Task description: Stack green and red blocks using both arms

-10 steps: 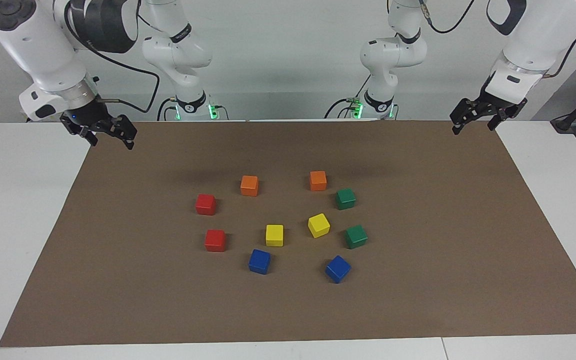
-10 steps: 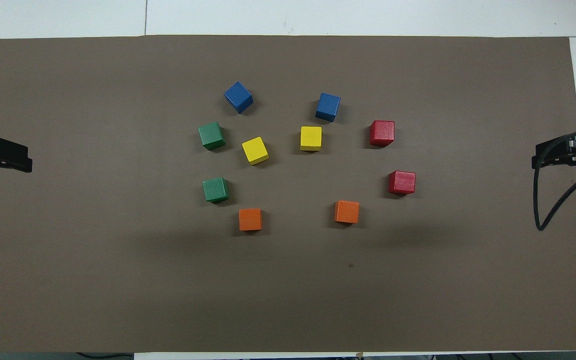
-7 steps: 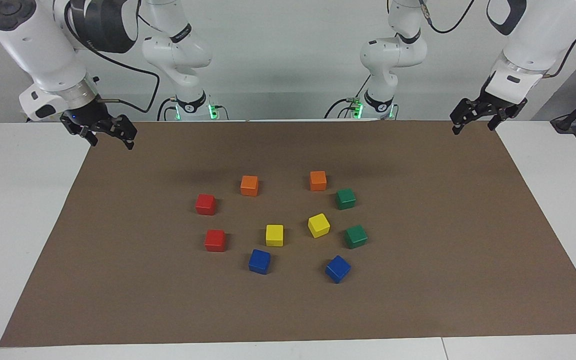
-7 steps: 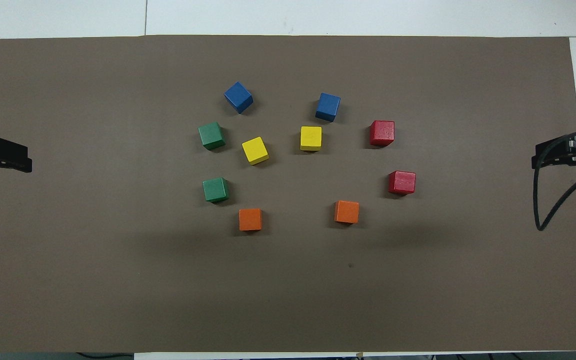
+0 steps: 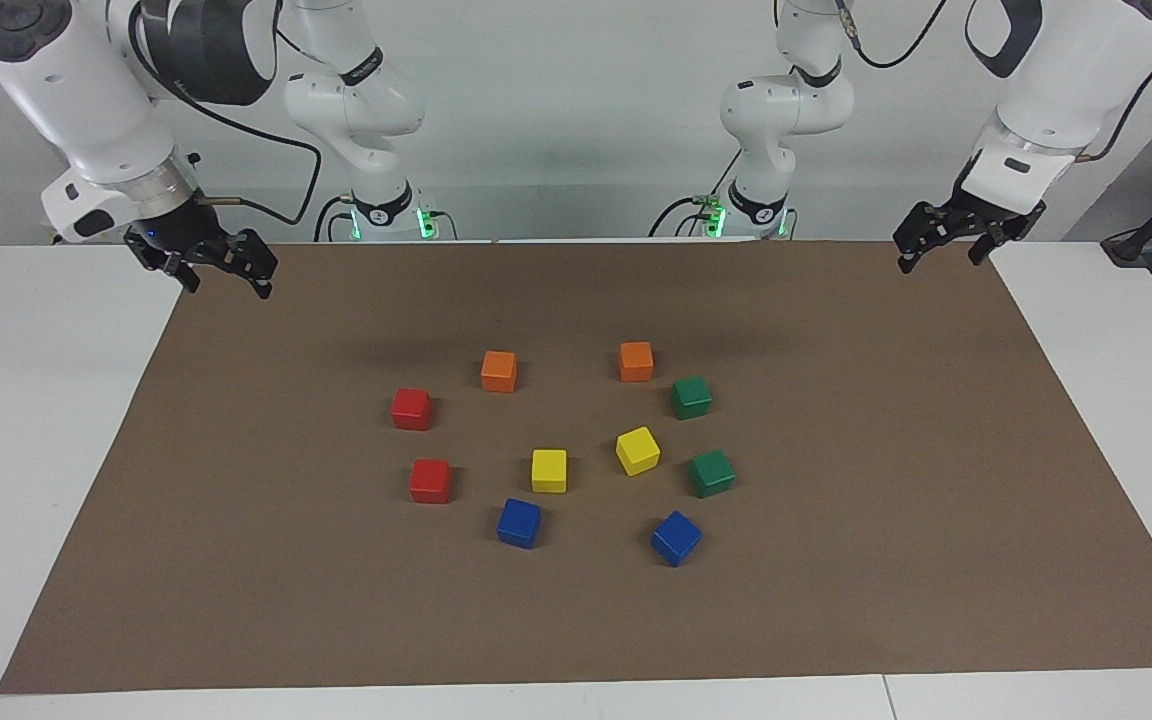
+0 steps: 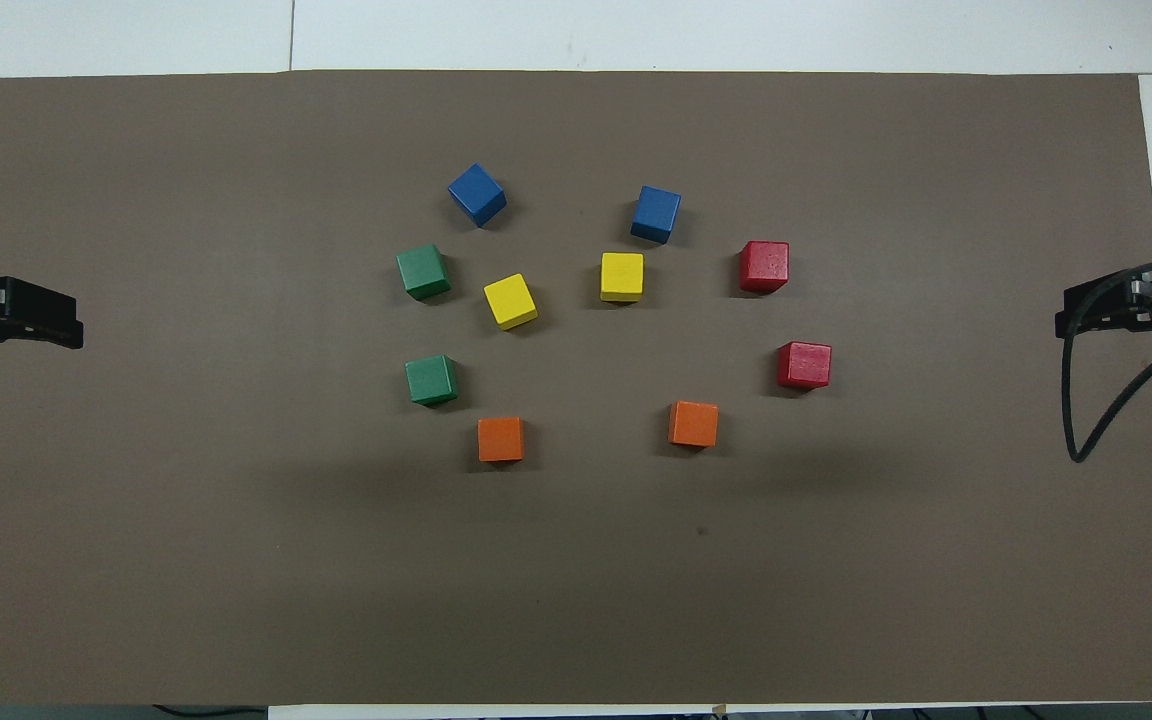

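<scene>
Two green blocks (image 5: 691,397) (image 5: 712,472) sit apart on the brown mat, toward the left arm's end; they also show in the overhead view (image 6: 432,379) (image 6: 424,271). Two red blocks (image 5: 412,408) (image 5: 430,480) sit apart toward the right arm's end, seen from above too (image 6: 804,364) (image 6: 764,266). My left gripper (image 5: 939,258) (image 6: 46,315) is open and empty, raised over the mat's edge at its own end. My right gripper (image 5: 224,285) (image 6: 1086,310) is open and empty, raised over the mat's edge at its end.
Two orange cubes (image 5: 499,370) (image 5: 636,361) lie nearest the robots. Two yellow cubes (image 5: 549,470) (image 5: 637,450) sit in the middle and two blue cubes (image 5: 519,522) (image 5: 676,537) farthest. The brown mat (image 5: 886,500) covers a white table (image 5: 26,400).
Both grippers have shifted slightly inward over the mat, the left one more. No block has moved.
</scene>
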Robot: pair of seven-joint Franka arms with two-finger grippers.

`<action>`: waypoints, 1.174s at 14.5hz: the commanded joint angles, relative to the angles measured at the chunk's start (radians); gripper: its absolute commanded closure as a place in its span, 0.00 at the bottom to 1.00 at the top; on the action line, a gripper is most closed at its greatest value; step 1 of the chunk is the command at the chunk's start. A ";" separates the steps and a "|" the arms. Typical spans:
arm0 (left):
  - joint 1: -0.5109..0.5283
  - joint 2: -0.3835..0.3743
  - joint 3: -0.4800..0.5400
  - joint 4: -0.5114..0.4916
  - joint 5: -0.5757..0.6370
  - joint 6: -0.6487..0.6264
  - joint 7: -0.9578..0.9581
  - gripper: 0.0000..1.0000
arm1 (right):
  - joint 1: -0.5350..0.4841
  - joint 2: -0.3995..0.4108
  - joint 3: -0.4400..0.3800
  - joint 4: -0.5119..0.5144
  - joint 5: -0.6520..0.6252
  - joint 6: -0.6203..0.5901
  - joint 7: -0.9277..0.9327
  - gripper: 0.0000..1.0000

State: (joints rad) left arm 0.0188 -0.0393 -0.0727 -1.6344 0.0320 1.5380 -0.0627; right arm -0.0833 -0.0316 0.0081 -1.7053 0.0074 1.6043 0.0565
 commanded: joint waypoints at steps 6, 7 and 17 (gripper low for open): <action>-0.152 0.015 -0.002 -0.225 -0.058 0.264 -0.143 0.00 | 0.144 -0.018 0.012 -0.161 0.014 0.186 0.134 0.00; -0.177 0.041 -0.002 -0.226 -0.060 0.293 -0.176 0.00 | 0.164 -0.008 0.012 -0.178 0.013 0.224 0.155 0.00; -0.342 0.142 -0.002 -0.442 -0.066 0.623 -0.416 0.00 | 0.237 0.116 0.013 -0.229 0.014 0.371 0.302 0.00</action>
State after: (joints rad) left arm -0.3162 0.1364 -0.0905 -2.0148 -0.0216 2.1297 -0.4669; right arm 0.1600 0.0760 0.0147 -1.9228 0.0131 1.9532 0.3309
